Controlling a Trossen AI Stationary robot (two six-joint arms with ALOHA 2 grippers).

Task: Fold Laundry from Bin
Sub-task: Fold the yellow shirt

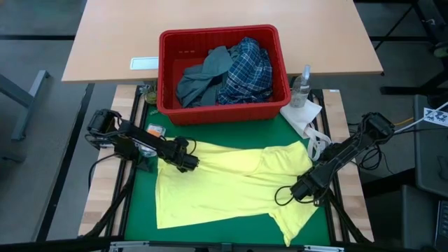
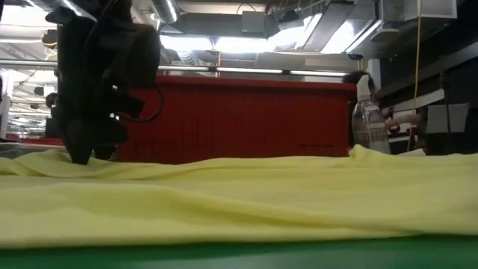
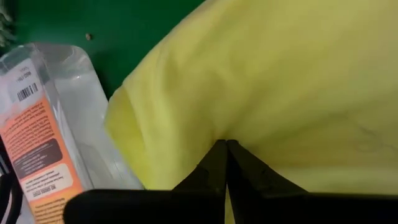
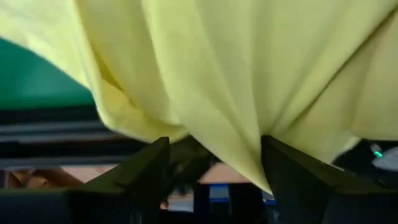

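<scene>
We see tan tabletop point(image 1: 224, 17) beyond green mat point(image 1: 140, 203), grey floor point(image 1: 35, 49) around, ceiling ducts and lights point(image 2: 246, 33) overhead.

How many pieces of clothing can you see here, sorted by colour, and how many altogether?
Yellow: 1, the yellow garment spread on the green mat
Grey-blue: 1, the grey-blue garment in the red bin
Blue-white plaid: 1, the plaid shirt, also in the bin
Total: 3 visible; anything buried underneath cannot be seen.

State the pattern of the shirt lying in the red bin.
Blue-white plaid shirt, clearest in the high view.
</scene>
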